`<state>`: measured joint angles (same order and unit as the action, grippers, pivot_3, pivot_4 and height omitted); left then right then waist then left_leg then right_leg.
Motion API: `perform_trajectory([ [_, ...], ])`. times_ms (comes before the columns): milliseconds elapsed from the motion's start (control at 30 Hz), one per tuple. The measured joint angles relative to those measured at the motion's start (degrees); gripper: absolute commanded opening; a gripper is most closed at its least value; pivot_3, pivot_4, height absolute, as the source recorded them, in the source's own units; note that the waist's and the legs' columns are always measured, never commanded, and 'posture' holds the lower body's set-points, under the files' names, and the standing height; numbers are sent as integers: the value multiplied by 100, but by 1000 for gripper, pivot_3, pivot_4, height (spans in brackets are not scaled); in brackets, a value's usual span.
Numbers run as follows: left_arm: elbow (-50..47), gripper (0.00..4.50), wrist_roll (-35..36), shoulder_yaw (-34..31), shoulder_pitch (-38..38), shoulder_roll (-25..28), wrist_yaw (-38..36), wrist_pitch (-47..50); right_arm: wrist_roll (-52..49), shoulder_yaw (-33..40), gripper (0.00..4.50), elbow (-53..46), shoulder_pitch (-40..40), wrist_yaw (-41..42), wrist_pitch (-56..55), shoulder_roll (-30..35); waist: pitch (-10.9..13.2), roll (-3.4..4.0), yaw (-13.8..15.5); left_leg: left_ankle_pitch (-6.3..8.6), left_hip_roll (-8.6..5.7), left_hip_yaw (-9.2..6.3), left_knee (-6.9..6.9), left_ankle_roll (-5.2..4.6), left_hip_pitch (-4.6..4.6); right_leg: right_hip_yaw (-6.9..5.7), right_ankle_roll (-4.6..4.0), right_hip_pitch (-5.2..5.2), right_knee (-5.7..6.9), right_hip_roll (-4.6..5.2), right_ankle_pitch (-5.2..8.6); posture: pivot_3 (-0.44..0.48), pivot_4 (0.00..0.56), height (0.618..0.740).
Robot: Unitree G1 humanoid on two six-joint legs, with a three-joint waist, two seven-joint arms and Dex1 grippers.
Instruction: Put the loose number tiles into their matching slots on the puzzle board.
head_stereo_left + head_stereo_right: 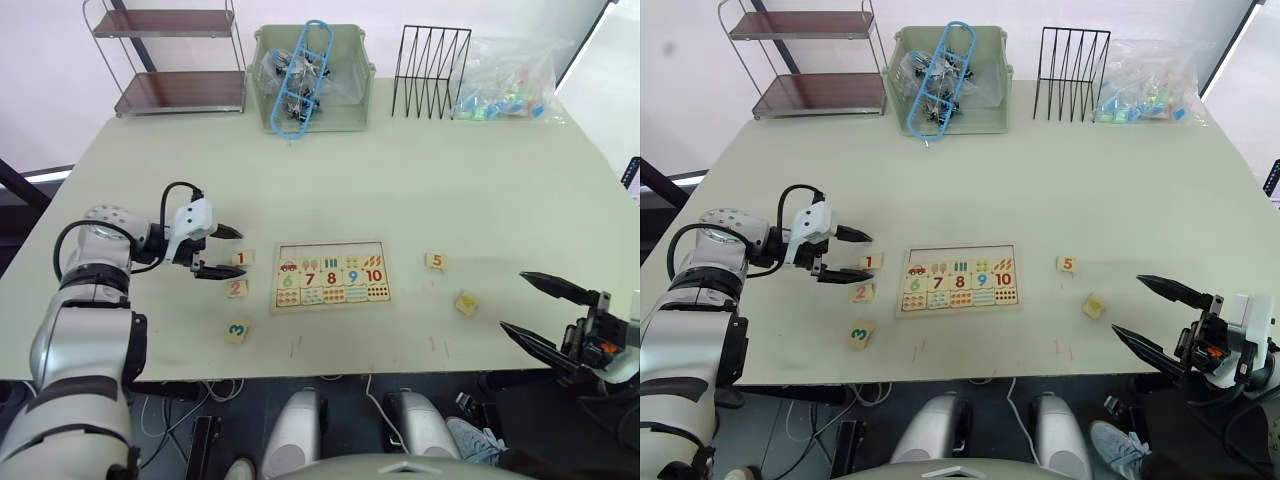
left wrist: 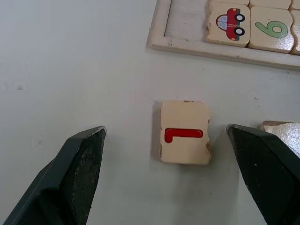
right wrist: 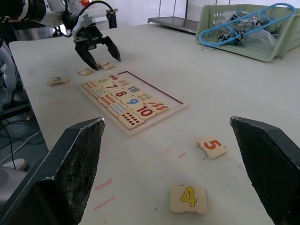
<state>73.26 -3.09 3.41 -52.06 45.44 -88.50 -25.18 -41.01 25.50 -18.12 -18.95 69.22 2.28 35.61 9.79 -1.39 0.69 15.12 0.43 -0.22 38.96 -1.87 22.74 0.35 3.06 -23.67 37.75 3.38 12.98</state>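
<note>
I have the left gripper hanging low over the bench with its jaws spread wide, and in the left wrist view the tile 1 sits squarely in the gap between the two fingers, nearer the middle than either pad and touching neither. That is the relation the coming move turns on, as I judge it: the tile lies straight ahead of and below the jaws, flat on the bench, so a short drop and a squeeze should catch it across its two opposite edges. It is a small pale-wood square with slightly notched edges, its red numeral lying on its side to the wrist camera. Just beyond the jaws lies the puzzle board, and the open slot in its corner beside the red car picture looks like the home for this tile (a short carry from the jaws). Tile 2 is just beside the jaws on the near side, close enough that I would watch the lower finger, and tile 3 lies further off. The right gripper hovers well apart with jaws spread and empty; tile 5 and tile 4 lie ahead of it.
</note>
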Motion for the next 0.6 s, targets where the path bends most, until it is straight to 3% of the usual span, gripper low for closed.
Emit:
perform_trajectory([
  [300,-26,4376,151,-306,287,-17,90,-5,0,-8,4500,12,109,45,1,-2,-2,3,-4,0,1,0,0,0,-4,1,0,1,2,0,0,0,150,740],
  [433,-27,2726,192,-371,345,-18,111,-5,-7,-8,4500,93,140,117,1,-2,-3,4,-3,0,1,2,0,0,-5,1,0,1,3,0,0,0,150,740],
  [533,-27,1238,215,-408,376,-18,105,-6,-17,-5,4500,143,138,184,-1,-2,-3,4,-3,0,1,1,0,0,-5,1,0,1,3,0,0,0,150,740],
  [600,-43,958,217,-418,383,-18,106,-15,-27,1,4500,192,137,242,-10,-2,-3,4,-3,0,1,2,0,0,-5,2,0,2,3,0,0,0,150,740],
])
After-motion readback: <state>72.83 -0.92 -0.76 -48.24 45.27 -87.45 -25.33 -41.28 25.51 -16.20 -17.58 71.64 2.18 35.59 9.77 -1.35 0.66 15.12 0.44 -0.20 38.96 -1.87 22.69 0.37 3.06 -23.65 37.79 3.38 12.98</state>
